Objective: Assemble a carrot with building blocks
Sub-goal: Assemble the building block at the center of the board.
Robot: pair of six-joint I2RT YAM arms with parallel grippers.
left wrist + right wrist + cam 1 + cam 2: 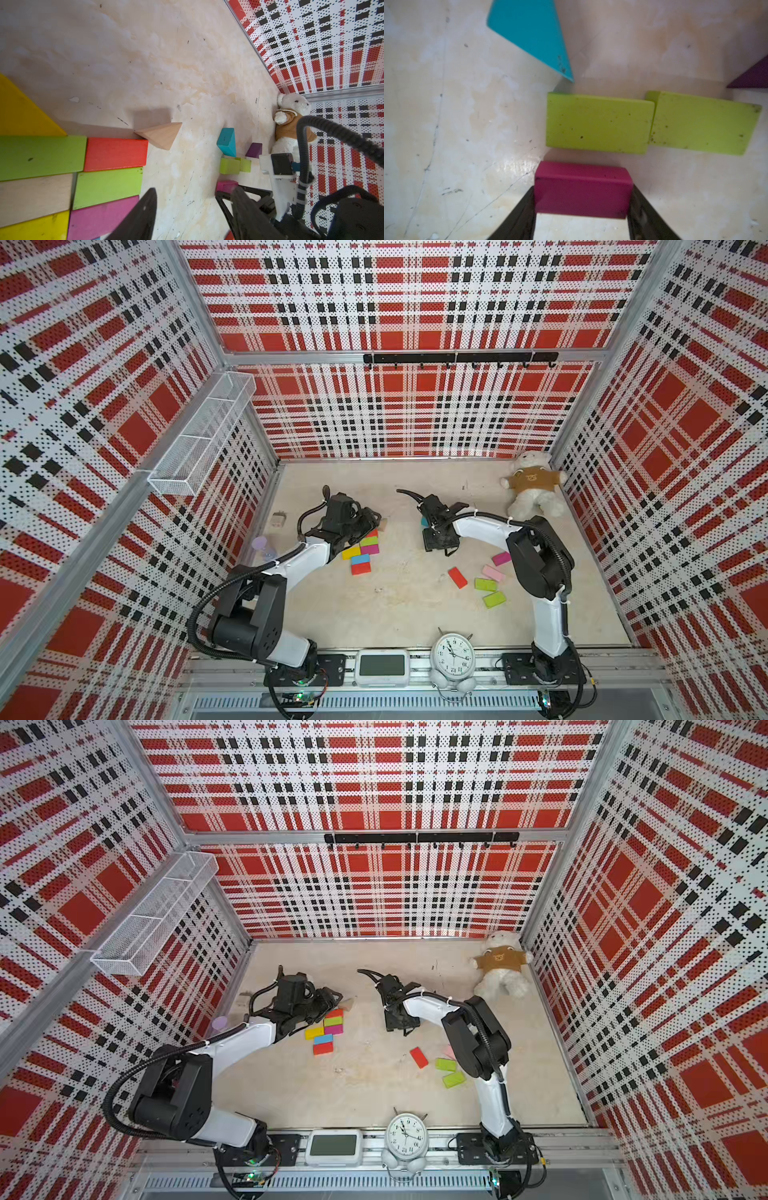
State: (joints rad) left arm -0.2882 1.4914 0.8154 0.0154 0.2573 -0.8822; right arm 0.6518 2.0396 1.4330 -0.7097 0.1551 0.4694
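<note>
The right gripper (583, 188) has its fingers (519, 216) closed partway on the short ends of a magenta block (583, 199), a flat painted slab held level, probably for carrying to the build; whether it is off the table I cannot tell. Just beyond the fingertips lie a scuffed lime block (598, 124) and, past it, a teal wedge (533, 33). The left gripper (193, 189) stands half open and empty. Beside one finger sits the packed cluster of blocks (108, 182), with a bare-wood wedge (160, 135) at its corner, perhaps the carrot's tip.
</note>
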